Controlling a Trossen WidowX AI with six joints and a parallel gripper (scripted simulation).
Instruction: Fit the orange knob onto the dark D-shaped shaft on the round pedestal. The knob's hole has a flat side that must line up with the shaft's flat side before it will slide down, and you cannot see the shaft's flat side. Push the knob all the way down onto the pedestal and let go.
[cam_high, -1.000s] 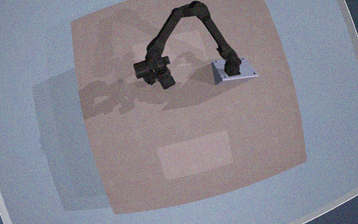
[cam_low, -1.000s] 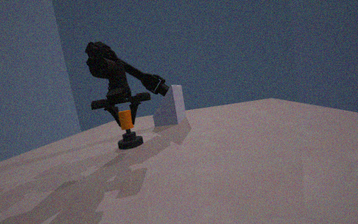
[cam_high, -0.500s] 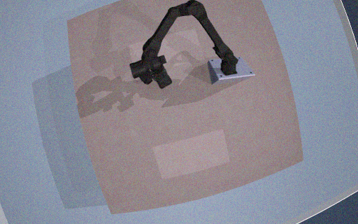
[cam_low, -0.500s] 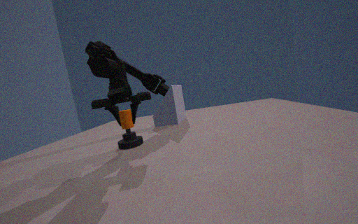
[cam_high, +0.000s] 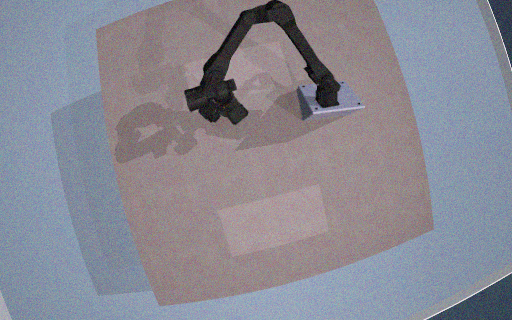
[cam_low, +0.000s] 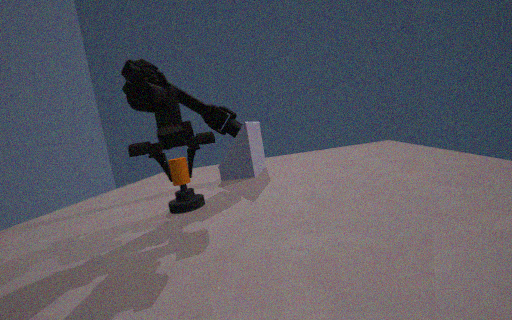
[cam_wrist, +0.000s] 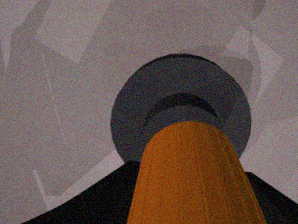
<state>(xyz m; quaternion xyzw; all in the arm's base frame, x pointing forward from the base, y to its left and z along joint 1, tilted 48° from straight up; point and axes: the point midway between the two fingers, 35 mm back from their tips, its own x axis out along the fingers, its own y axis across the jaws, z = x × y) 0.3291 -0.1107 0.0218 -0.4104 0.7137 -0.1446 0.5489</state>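
Note:
The orange knob (cam_low: 179, 171) (cam_wrist: 195, 175) is upright between the fingers of my gripper (cam_low: 181, 176), which is shut on it. In the exterior view the knob is over the round pedestal (cam_low: 187, 204) (cam_wrist: 130, 115), with a short stretch of the dark shaft (cam_low: 183, 188) showing between the knob's lower end and the pedestal's raised middle. Whether the shaft's tip is inside the hole is hidden. In the wrist view the knob covers the shaft, and the shaft's flat side cannot be seen. In the top view the arm's wrist hides knob and pedestal.
The arm's base stands on a pale wedge-shaped block (cam_high: 345, 102) (cam_low: 256, 147). A lighter rectangular patch (cam_high: 274, 220) shows on the brown table top (cam_high: 375, 200) (cam_low: 350, 225). Shadows of the arm fall across the table around the pedestal.

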